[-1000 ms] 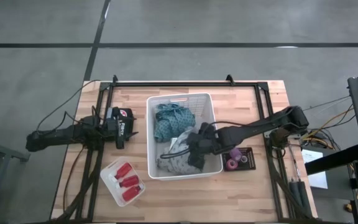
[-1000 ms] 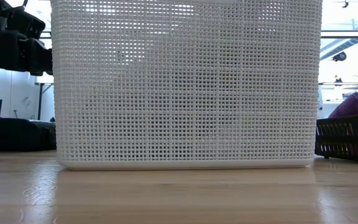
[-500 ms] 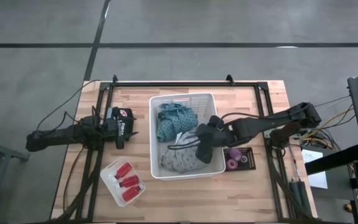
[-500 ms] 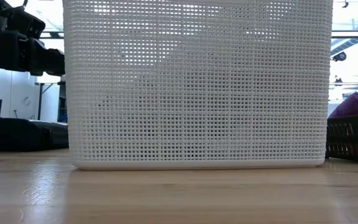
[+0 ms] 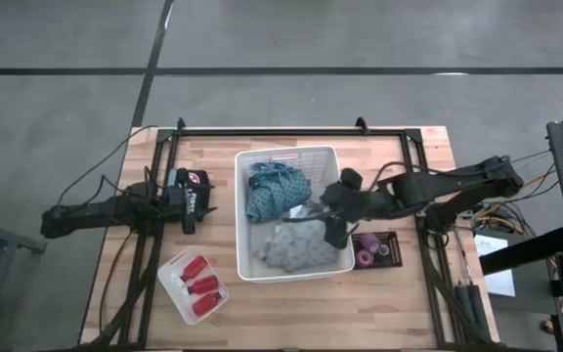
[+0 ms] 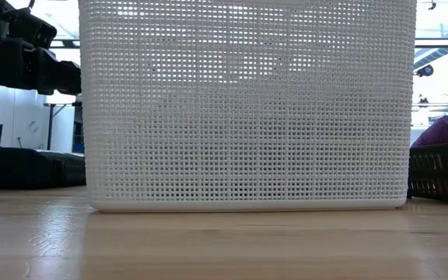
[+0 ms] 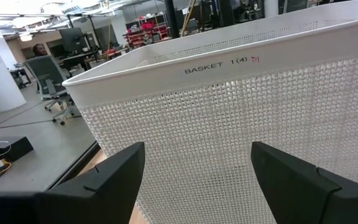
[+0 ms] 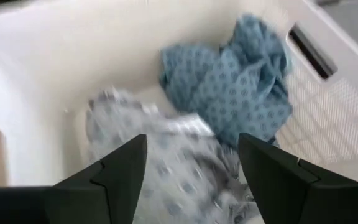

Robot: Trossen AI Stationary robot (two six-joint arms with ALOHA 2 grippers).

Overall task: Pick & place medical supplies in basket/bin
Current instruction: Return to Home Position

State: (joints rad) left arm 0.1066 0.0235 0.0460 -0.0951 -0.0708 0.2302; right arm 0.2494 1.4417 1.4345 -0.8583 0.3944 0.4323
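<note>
Finds the right gripper (image 5: 332, 230) drawn back since a second ago, from low over the grey patterned bunched cloth (image 5: 296, 246) to above the right wall of the large deep white rectangular plastic basket (image 5: 238, 220). Finds that basket nudged slightly rightward too. Shows the right gripper's fingers (image 8: 120, 174) spread wide, released, grasping nothing.

Nearest the front edge of the wooden counter (image 5: 291, 303), on the left, has the small shallow translucent-white tray (image 5: 174, 266) with three small red bottles (image 5: 199, 286) lying in it. On the right, just beside the basket, has small purple rolls (image 5: 367, 252) in a flat black tray (image 5: 390, 250). Inside the basket, holds the grey cloth at the near end and the teal patterned bunched cloth (image 5: 273, 192) at the far end, touching each other. About level with the teal cloth, on the left, shows the left gripper (image 5: 196, 200) near the basket's left wall but apart from it, fingers (image 7: 104, 186) parted and empty.
</note>
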